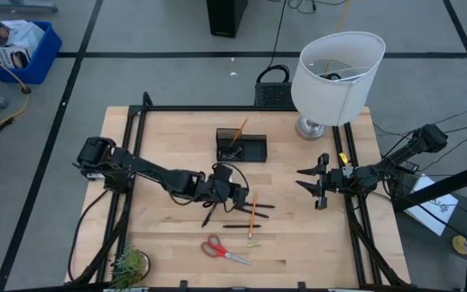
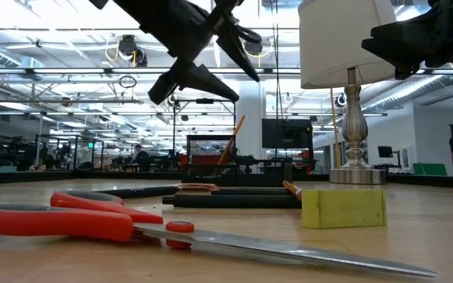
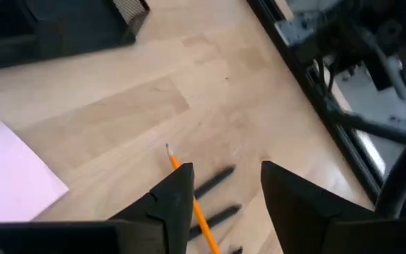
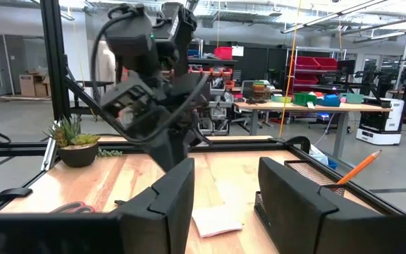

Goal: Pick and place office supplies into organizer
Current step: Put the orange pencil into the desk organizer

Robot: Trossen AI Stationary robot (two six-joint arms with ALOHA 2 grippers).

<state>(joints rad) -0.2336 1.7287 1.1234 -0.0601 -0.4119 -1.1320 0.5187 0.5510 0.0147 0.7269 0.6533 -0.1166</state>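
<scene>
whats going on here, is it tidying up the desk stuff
Yes. The left claw hangs open and empty over a pencil and black pens in the middle of the table. One pencil already stands in the black organizer. Red-handled scissors lie near the front edge, not yet picked up. The right claw waits open at the right side, below the lamp.

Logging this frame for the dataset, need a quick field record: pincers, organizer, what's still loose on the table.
left pincer: open, above the loose pencil and black pens, holding nothing
right pincer: open, empty, waiting at the table's right edge
organizer: one pencil standing in it
scissors: on the table, near front edge
pink sticky-note pad: on the table
lamp: behind organizer, to its right
</scene>
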